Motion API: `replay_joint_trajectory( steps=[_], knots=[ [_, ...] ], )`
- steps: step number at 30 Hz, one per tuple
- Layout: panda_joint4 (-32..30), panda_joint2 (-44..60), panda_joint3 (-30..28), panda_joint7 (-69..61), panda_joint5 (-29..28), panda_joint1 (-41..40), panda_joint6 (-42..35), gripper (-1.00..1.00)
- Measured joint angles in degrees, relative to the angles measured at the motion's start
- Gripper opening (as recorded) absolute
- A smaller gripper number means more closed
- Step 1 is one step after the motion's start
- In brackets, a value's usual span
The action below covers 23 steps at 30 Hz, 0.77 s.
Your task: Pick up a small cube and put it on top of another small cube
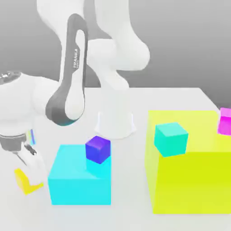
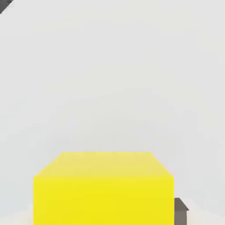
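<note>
Gripper at the small yellow cube [image 1: 26, 181], nothing stacked yet.
Exterior view: gripper [image 1: 30, 164] low at the cube, over the counter [image 1: 180, 97]; purple cube [image 1: 98, 149] waits on the cyan block [image 1: 76, 182]. Hand view: yellow cube [image 2: 103, 189] between fingers [image 2: 181, 211], contact unclear.

On the tabletop [image 1: 180, 97], the arm's base [image 1: 115, 119] stands toward the back, near the middle. In front of it sits a mid-sized block [image 1: 79, 180], with 1 small cube [image 1: 98, 149] resting on its top near the back corner on the exterior view's right. At the exterior view's right stands a larger block [image 1: 189, 180], carrying 2 small cubes: one [image 1: 171, 139] near its left front edge, another [image 1: 224, 121] at its far right. At the exterior view's left, just beside the mid-sized block, a 4th small cube [image 1: 25, 182] [image 2: 103, 189] is at the gripper; whether it is held, or off the tabletop, is unclear.
</note>
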Motion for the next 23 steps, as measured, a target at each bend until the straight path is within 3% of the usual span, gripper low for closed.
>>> replay_joint_trajectory(
  steps=[4, 9, 15, 17, 20, 21, 23],
  knots=[
    [3.3, -5.6, 5.1, -8.2, -1.3, 3.7, -9.3, -1.00],
    [6.5, -15.3, 10.6, -17.6, -2.0, 16.4, -21.8, -1.00],
    [10.2, -27.4, 17.4, -28.6, -3.3, 25.1, -36.9, -1.00],
    [9.1, -29.8, 19.6, -28.8, -3.5, 26.9, -37.4, -1.00],
    [4.9, -28.3, 20.5, -28.8, -3.6, 27.3, -31.5, -1.00],
    [4.0, -27.8, 20.7, -28.8, -3.7, 27.3, -30.1, 1.00],
    [4.0, -27.8, 20.7, -28.8, -3.7, 27.3, -30.1, 1.00]
  ],
)
